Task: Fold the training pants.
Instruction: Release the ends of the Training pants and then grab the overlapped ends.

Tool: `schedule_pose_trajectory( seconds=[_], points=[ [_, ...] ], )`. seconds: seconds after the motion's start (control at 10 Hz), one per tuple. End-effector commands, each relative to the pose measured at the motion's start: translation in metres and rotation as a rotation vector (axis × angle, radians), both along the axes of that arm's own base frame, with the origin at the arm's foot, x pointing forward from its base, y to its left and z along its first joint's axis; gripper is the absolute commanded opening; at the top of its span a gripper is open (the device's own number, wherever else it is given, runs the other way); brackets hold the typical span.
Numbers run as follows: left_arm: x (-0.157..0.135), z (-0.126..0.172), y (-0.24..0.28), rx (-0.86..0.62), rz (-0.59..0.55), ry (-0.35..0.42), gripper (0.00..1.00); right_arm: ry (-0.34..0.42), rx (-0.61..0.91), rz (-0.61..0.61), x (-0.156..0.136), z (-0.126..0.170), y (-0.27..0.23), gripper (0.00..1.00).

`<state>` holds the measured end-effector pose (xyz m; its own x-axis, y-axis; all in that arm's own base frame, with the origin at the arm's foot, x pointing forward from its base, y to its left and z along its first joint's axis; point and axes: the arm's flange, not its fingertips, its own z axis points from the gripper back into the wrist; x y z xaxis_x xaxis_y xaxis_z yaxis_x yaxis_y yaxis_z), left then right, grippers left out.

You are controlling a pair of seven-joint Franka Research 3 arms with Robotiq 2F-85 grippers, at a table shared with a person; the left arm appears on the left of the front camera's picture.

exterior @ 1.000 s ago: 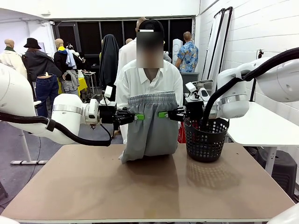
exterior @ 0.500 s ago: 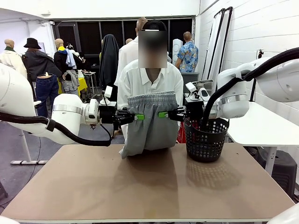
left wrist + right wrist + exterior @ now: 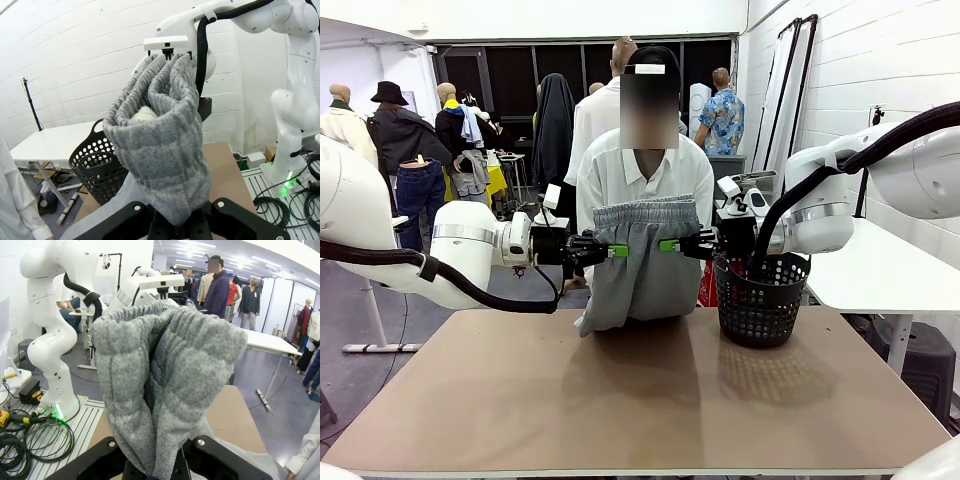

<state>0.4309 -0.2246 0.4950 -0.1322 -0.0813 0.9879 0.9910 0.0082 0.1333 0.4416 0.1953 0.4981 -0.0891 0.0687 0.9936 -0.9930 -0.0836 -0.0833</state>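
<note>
The light grey training pants (image 3: 642,268) hang in the air at the table's far side, gathered waistband (image 3: 646,211) on top, legs drooping down to the table. My left gripper (image 3: 618,251) is shut on the waistband's left end, my right gripper (image 3: 666,245) is shut on its right end. In the left wrist view the ribbed waistband (image 3: 160,125) rises from between the black fingers. In the right wrist view the bunched grey fabric (image 3: 160,380) is pinched low between the fingers. A person in a white shirt (image 3: 645,180) stands right behind the pants.
A black mesh basket (image 3: 760,295) stands on the brown table (image 3: 640,410) at the far right, close beside my right arm. A white table (image 3: 880,270) lies further right.
The pants' hanging lower part has swayed slightly. The person behind has shifted a little to the right. Both grippers hold their places.
</note>
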Motion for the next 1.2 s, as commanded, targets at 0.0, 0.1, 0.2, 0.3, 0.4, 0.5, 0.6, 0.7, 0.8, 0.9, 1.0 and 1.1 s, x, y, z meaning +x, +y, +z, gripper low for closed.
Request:
schedule_pose_trajectory(
  seconds=[0.0,0.1,0.2,0.3,0.4,0.5,0.6,0.7,0.8,0.9,1.0,1.1],
  points=[
    [-0.0011,0.0018,-0.0006,-0.018,0.004,0.007,0.0,-0.006,0.001,0.002,-0.0011,0.0013,0.0007,0.0],
    [-0.0011,0.0018,-0.0006,-0.018,0.004,0.007,0.0,-0.006,0.001,0.002,-0.0011,0.0013,0.0007,0.0],
    [-0.0011,0.0018,-0.0006,-0.018,0.004,0.007,0.0,-0.006,0.001,0.002,-0.0011,0.0013,0.0007,0.0],
    [-0.0011,0.0018,-0.0006,-0.018,0.004,0.007,0.0,-0.006,0.001,0.002,-0.0011,0.0013,0.0007,0.0],
    [-0.0011,0.0018,-0.0006,-0.018,0.004,0.007,0.0,-0.006,0.001,0.002,-0.0011,0.0013,0.0007,0.0],
    [-0.0011,0.0018,-0.0006,-0.018,0.004,0.007,0.0,-0.006,0.001,0.002,-0.0011,0.0013,0.0007,0.0],
    [-0.0011,0.0018,-0.0006,-0.018,0.004,0.007,0.0,-0.006,0.001,0.002,-0.0011,0.0013,0.0007,0.0],
    [-0.0011,0.0018,-0.0006,-0.018,0.004,0.007,0.0,-0.006,0.001,0.002,-0.0011,0.0013,0.0007,0.0],
    [-0.0011,0.0018,-0.0006,-0.018,0.004,0.007,0.0,-0.006,0.001,0.002,-0.0011,0.0013,0.0007,0.0],
    [-0.0011,0.0018,-0.0006,-0.018,0.004,0.007,0.0,-0.006,0.001,0.002,-0.0011,0.0013,0.0007,0.0],
    [-0.0011,0.0018,-0.0006,-0.018,0.004,0.007,0.0,-0.006,0.001,0.002,-0.0011,0.0013,0.0007,0.0],
    [-0.0011,0.0018,-0.0006,-0.018,0.004,0.007,0.0,-0.006,0.001,0.002,-0.0011,0.0013,0.0007,0.0]
  ],
)
